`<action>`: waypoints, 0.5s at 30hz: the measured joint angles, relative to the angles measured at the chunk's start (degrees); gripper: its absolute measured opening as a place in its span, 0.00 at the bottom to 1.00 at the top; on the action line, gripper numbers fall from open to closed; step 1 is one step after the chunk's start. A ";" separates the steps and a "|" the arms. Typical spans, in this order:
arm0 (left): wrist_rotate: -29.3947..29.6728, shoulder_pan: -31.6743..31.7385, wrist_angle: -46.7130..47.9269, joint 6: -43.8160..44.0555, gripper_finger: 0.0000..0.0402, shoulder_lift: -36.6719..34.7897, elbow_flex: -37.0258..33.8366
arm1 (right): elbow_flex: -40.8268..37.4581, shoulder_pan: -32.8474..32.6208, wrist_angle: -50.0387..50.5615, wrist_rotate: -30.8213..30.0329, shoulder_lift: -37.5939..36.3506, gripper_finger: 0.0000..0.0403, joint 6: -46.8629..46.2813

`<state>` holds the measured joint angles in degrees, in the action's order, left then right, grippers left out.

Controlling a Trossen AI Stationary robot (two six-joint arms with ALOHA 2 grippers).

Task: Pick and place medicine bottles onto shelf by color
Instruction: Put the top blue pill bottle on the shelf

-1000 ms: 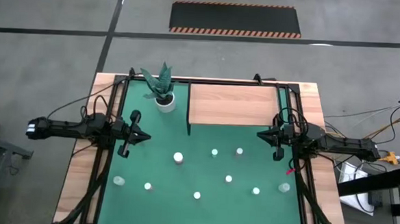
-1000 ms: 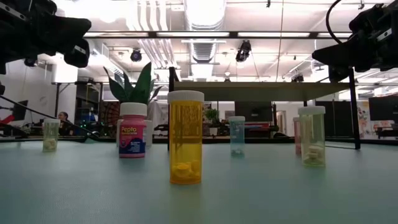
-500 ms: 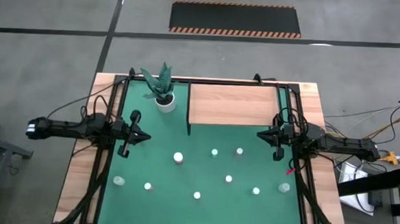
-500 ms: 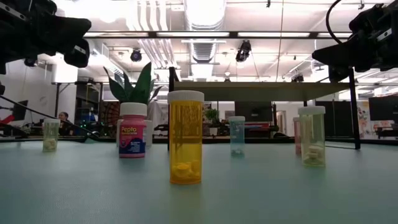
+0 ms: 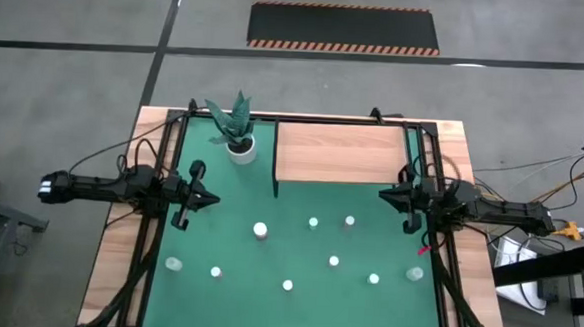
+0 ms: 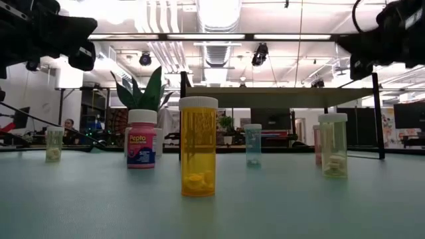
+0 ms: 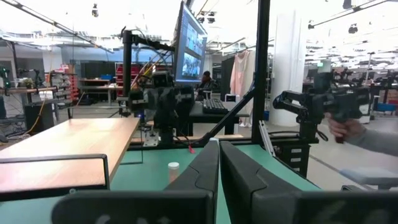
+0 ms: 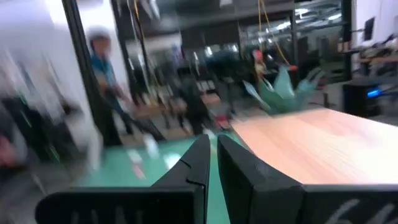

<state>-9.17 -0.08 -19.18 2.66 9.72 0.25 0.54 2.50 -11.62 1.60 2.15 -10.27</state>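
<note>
Several small white-capped medicine bottles stand upright on the green mat (image 5: 295, 304): a magenta one (image 5: 260, 229) (image 6: 141, 139), an orange one (image 6: 198, 147), a teal one (image 6: 252, 144) and whitish ones (image 6: 333, 145) (image 6: 54, 144). The shelf (image 5: 341, 153) (image 6: 279, 96), a light wooden board on black legs, stands at the far right of the mat. My left gripper (image 5: 210, 197) (image 7: 219, 163) hovers shut over the mat's left side, holding nothing. My right gripper (image 5: 382, 196) (image 8: 212, 155) hovers shut beside the shelf's near right corner, also holding nothing.
A white pot with a green plant (image 5: 239, 141) stands at the far left of the mat, beside the shelf. Black frame bars (image 5: 158, 227) run along both sides of the table. A person's hand (image 7: 346, 127) shows in the room beyond the table.
My right gripper has tipped its fingers upward and rolled a little, staying at the mat's right side and shut. The bottles stand where they were.
</note>
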 joint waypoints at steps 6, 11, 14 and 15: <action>0.07 0.00 -8.56 -0.02 0.00 -0.02 0.00 | 0.19 0.02 -4.56 -0.05 0.00 0.06 -8.47; 0.02 -0.02 -16.76 4.01 0.00 -0.09 -0.02 | 1.49 0.02 -4.65 -0.06 -0.02 0.06 -9.22; 0.02 -0.02 -18.53 6.34 0.00 -0.15 -0.02 | 1.73 0.02 -4.55 -0.13 0.20 0.06 -9.13; 0.02 -0.02 -18.49 6.83 0.00 -0.13 0.00 | 1.75 0.04 -4.67 -0.27 0.22 0.06 -8.36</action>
<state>-9.15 -0.10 -37.67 9.49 9.58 0.25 2.28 2.54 -16.29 1.33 2.37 -18.64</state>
